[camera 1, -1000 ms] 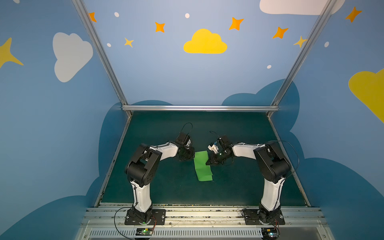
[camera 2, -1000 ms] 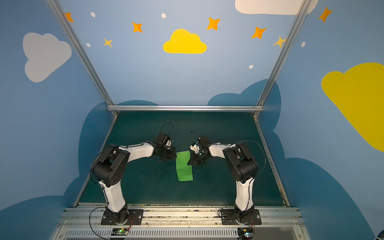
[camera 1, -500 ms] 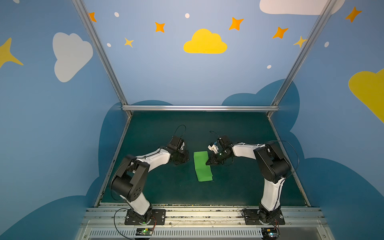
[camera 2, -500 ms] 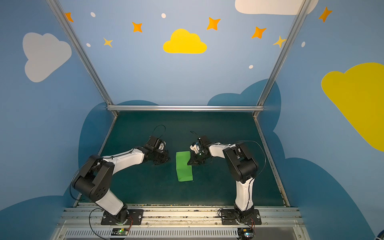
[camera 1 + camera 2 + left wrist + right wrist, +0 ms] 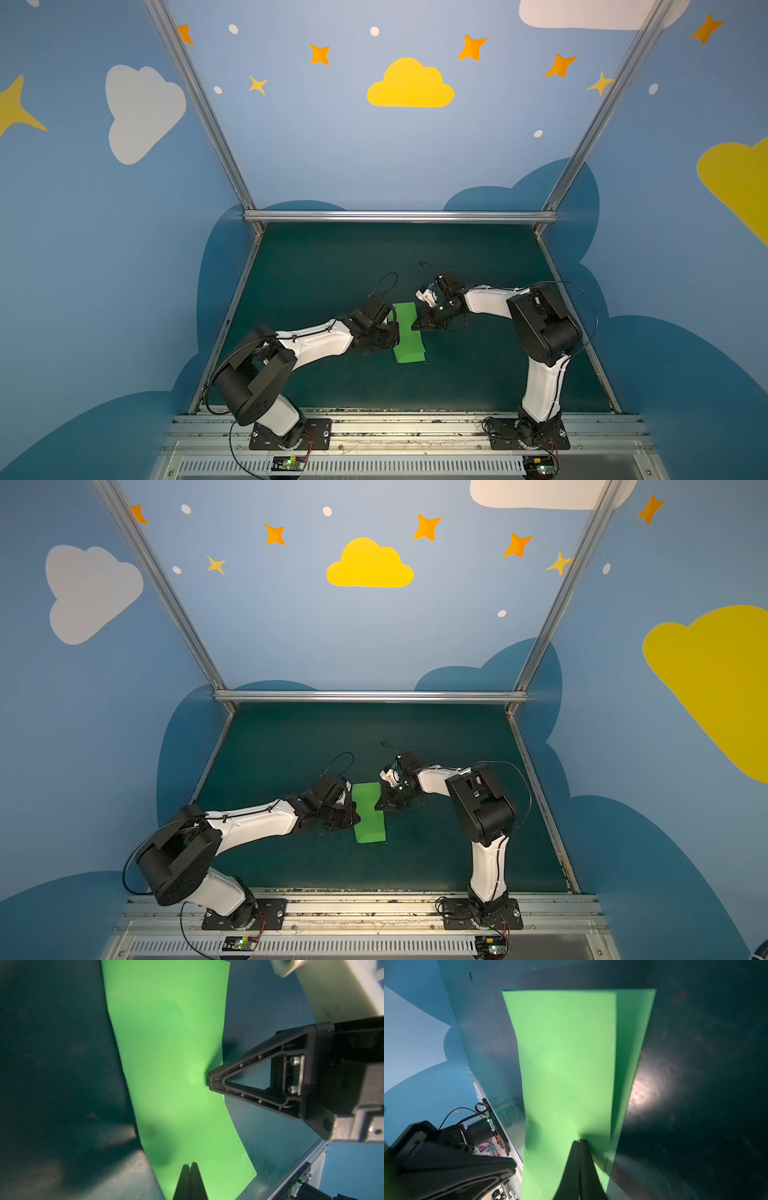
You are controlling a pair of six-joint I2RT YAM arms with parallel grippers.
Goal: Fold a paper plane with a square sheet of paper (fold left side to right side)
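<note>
Bimanual folding stage, seen from above and from both wrists. The square sheet of paper (image 5: 409, 334) (image 5: 369, 816), bright green and already doubled into a narrow rectangle, lies flat on the dark teal desk (image 5: 332, 266), just below the centre of both top views, between the two arms. The left gripper (image 5: 190, 1164) meets the sheet's left long edge with its jaws clenched together, gripping nothing, the tip resting on the paper surface. The right gripper (image 5: 208, 1080) (image 5: 415, 326) reaches in from the right of the frame, jaws likewise pressed shut and empty. Its tip bears down on the sheet's right edge, where a shallow dimple shows in the paper. In the right wrist view a narrow strip of the under layer (image 5: 629, 1064) shows beside the upper layer's edge.
</note>
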